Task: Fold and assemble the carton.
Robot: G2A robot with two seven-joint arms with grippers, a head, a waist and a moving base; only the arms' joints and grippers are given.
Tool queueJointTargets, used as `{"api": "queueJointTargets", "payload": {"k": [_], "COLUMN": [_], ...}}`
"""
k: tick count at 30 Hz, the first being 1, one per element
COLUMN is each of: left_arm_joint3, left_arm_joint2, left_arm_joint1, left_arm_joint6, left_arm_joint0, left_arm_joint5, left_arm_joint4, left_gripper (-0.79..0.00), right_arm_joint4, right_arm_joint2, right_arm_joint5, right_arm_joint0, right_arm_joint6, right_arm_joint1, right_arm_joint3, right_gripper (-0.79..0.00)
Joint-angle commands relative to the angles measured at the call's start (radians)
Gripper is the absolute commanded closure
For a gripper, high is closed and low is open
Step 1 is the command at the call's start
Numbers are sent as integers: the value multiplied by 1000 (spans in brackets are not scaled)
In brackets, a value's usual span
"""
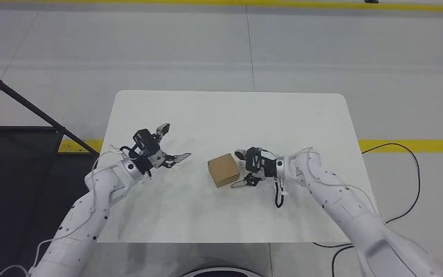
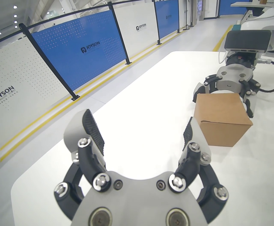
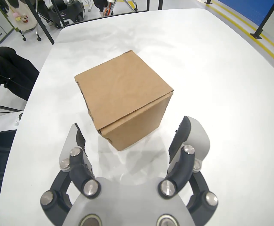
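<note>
A small brown carton [image 1: 223, 170] stands closed as a cube near the middle of the white table [image 1: 228, 111]. In the right wrist view the carton [image 3: 124, 100] sits just beyond my right gripper [image 3: 130, 132], which is open with its fingers apart from the box. My right gripper [image 1: 241, 167] is close to the carton's right side. My left gripper [image 1: 173, 143] is open and empty, a short way to the left of the carton [image 2: 221, 119]. In the left wrist view my left gripper [image 2: 142, 126] points past the carton, which is off to its right, with the right gripper [image 2: 222, 94] behind it.
The white table [image 3: 214, 64] has bare surface all round the carton. A cable [image 1: 280, 194] hangs by the right arm. Beyond the table are blue and white barrier panels [image 2: 85, 51] and a cart [image 3: 68, 10] on the floor.
</note>
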Motion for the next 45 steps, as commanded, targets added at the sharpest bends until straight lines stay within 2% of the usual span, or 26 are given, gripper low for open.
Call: {"api": "queueJointTargets", "payload": {"k": [1, 7, 15, 23, 27, 34, 45], "left_arm_joint3": [-1, 3, 10, 13, 13, 14, 19], "left_arm_joint2": [-3, -12, -17, -16, -15, -12, -11], "left_arm_joint1": [1, 2, 3, 3, 3, 2, 1], "left_arm_joint6": [1, 5, 16, 23, 21, 20, 16], "left_arm_joint0": [3, 7, 11, 11, 11, 10, 7], "left_arm_joint5": [1, -3, -5, -5, -5, -2, 0], "left_arm_joint4": [1, -1, -4, -2, -3, -2, -3], "left_gripper": [-785, -785, -785, -785, -785, -785, -785], "right_arm_joint4": [-3, -30, -81, -92, -83, -47, -40], "right_arm_joint2": [-5, -8, 29, 69, 104, 98, 47], "right_arm_joint5": [-5, -12, -10, -20, 42, 42, 57], "right_arm_joint0": [-1, -16, -81, -142, -165, -161, -107], "right_arm_joint6": [-11, -37, -61, 13, 67, 133, 123], "right_arm_joint1": [-6, -9, 24, 57, 67, 54, 8], "right_arm_joint3": [3, -17, -119, -247, -283, -293, -221], "right_gripper": [-785, -785, -785, -785, -785, -785, -785]}}
